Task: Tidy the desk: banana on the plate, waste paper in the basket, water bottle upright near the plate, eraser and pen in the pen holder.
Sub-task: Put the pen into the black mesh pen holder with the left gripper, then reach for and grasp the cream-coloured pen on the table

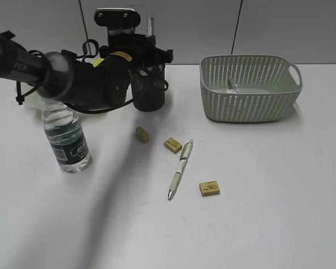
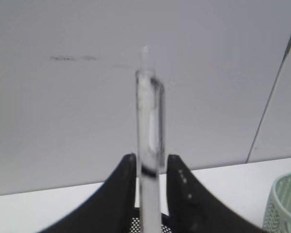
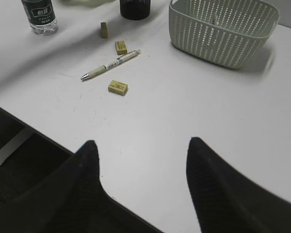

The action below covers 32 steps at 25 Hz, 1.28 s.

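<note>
1. The left gripper (image 2: 148, 179) holds a clear pen (image 2: 148, 145) upright between narrow jaws, directly above the pen holder (image 1: 148, 89), likely for dropping in.
2. Farther off, the right gripper (image 3: 140, 165) hangs wide and empty; ahead of it on the surface (image 3: 184, 121) lie a second pen (image 3: 109, 64) and erasers (image 3: 118, 87).

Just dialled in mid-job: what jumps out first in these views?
The left arm reaches across the back of the desk, its fingers on either side of an upright clear pen above the black pen holder. In mid-desk a second pen lies among three loose erasers. The water bottle stands upright at the left and the green basket sits at the back right.
</note>
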Tool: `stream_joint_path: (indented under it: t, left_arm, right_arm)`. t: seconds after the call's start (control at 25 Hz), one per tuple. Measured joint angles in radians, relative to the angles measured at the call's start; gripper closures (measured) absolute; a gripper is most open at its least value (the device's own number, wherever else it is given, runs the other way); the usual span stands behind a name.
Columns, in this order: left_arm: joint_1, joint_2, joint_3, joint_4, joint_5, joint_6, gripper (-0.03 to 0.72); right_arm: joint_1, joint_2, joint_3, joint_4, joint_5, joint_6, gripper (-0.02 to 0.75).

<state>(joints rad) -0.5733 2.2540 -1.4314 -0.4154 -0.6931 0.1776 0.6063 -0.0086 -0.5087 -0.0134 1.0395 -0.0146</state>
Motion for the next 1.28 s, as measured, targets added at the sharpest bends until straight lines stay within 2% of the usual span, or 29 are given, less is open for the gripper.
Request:
stream_joint_path:
  t: [0.16, 0.24, 0.32, 0.56, 0.64, 1.0, 1.12, 1.28]
  left_arm:
    - [0.0, 0.0, -0.002, 0.0, 0.006, -0.001, 0.339]
    - [0.0, 0.0, -0.003, 0.0, 0.006, -0.001, 0.269]
    - [0.0, -0.002, -0.003, 0.0, 0.006, -0.001, 0.23]
    - [-0.001, -0.115, -0.003, 0.025, 0.048, -0.001, 0.211]
    - [-0.001, -0.184, -0.003, 0.044, 0.122, -0.002, 0.209]
    - [-0.001, -0.505, -0.003, 0.345, 0.754, -0.002, 0.209]
    - [-0.001, -0.605, -0.003, 0.392, 0.991, -0.002, 0.209]
    - [-0.001, -0.732, -0.003, 0.404, 1.291, -0.002, 0.209]
  right_arm:
    - [0.0, 0.0, 0.0, -0.001, 0.0, 0.0, 0.281]
    - [0.0, 0.0, 0.0, -0.001, 0.0, 0.0, 0.281]
    - [0.0, 0.0, 0.0, -0.001, 0.0, 0.0, 0.281]
    - [0.0, -0.002, 0.0, -0.001, 0.0, 0.0, 0.281]
    - [0.0, -0.002, 0.0, -0.001, 0.0, 0.0, 0.281]
    - [0.0, -0.002, 0.0, -0.001, 0.0, 0.0, 0.281]
    - [0.0, -0.002, 0.0, -0.001, 0.0, 0.0, 0.281]
    - [0.0, -0.002, 0.0, -0.001, 0.0, 0.0, 0.281]
